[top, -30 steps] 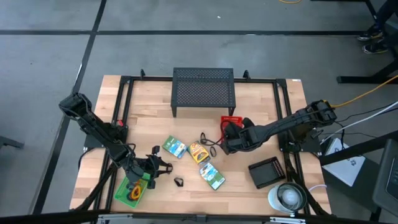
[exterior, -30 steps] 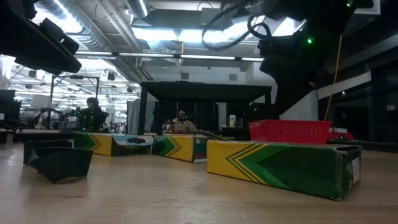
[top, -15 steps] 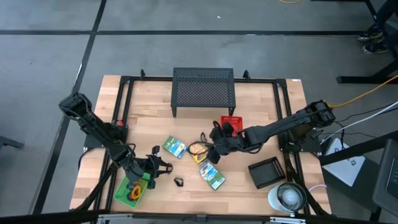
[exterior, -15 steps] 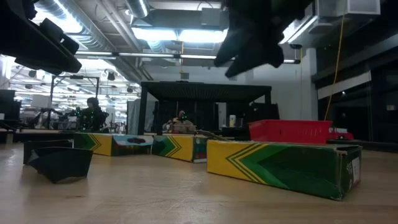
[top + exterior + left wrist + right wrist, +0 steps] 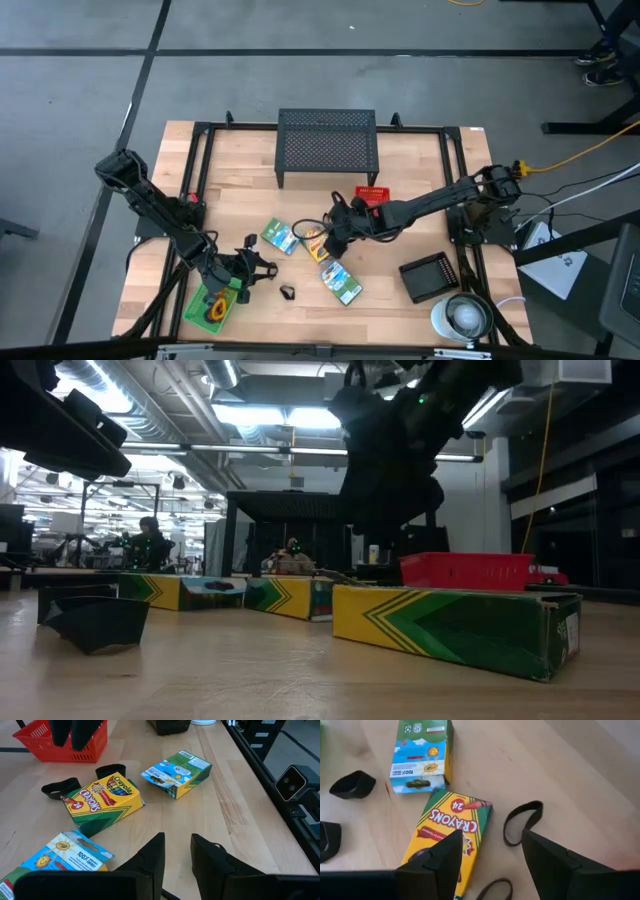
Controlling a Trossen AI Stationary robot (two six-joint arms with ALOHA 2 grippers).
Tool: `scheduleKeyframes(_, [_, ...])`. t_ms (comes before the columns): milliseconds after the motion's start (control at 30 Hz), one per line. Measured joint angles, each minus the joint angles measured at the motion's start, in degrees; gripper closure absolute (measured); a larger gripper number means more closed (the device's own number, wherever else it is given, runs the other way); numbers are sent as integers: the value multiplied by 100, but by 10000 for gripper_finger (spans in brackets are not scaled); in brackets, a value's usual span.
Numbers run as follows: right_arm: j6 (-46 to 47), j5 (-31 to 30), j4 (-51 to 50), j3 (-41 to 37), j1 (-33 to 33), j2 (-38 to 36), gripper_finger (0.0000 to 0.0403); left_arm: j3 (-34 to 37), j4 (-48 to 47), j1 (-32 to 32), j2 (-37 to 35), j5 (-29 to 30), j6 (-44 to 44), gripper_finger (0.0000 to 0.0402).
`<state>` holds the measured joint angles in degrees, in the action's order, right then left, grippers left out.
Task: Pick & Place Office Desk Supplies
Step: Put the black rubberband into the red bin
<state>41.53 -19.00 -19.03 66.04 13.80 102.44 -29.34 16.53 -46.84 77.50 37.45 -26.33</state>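
Observation:
Three printed crayon packets lie flat mid-table: an orange-and-green one [image 5: 320,245], a blue-green one [image 5: 281,237] and another [image 5: 342,284]. My right gripper [image 5: 332,237] hangs open just above the orange packet [image 5: 449,834], fingers slanting down and touching nothing. Black loops [image 5: 522,822] and a small black clip [image 5: 287,292] lie flat around the packets. My left gripper [image 5: 248,272] waits near the front left, its fingers [image 5: 156,855] a little apart over bare wood, with nothing between them. A green tray [image 5: 212,305] beside it holds orange and yellow loops.
A red basket [image 5: 372,196] stands just right of the packets, and a black mesh stand [image 5: 327,145] at the back centre. A black mesh box [image 5: 430,277] and a round white object [image 5: 460,317] sit at the front right. Black rails edge the table's sides.
My right gripper has travelled from beside the red basket toward the table's left edge and tipped further downward, so it now hangs over the orange crayon packet. The packets, loops and clip lie where they were.

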Motion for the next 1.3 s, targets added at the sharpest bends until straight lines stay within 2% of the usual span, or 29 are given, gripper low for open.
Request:
scheduleKeyframes(800, [23,486,465,-2,-569,1126,204,0,42,-1,1,-59,-2,313])
scheduleKeyframes(933, [-35,391,508,7,-581,1178,243,0,42,-1,0,-71,-5,313])
scheduleKeyframes(1000, [-116,354,488,2,-584,1148,284,0,42,0,1,-103,-4,313])
scheduleKeyframes(1100, [-245,382,493,-7,-587,1021,370,0,42,-1,0,-103,-4,313])
scheduleKeyframes(1133, [-314,382,502,-7,-587,947,384,0,42,-1,-1,-103,-2,313])
scheduleKeyframes(1300, [-386,459,490,-7,-564,652,390,0,41,-1,0,-103,-2,313])
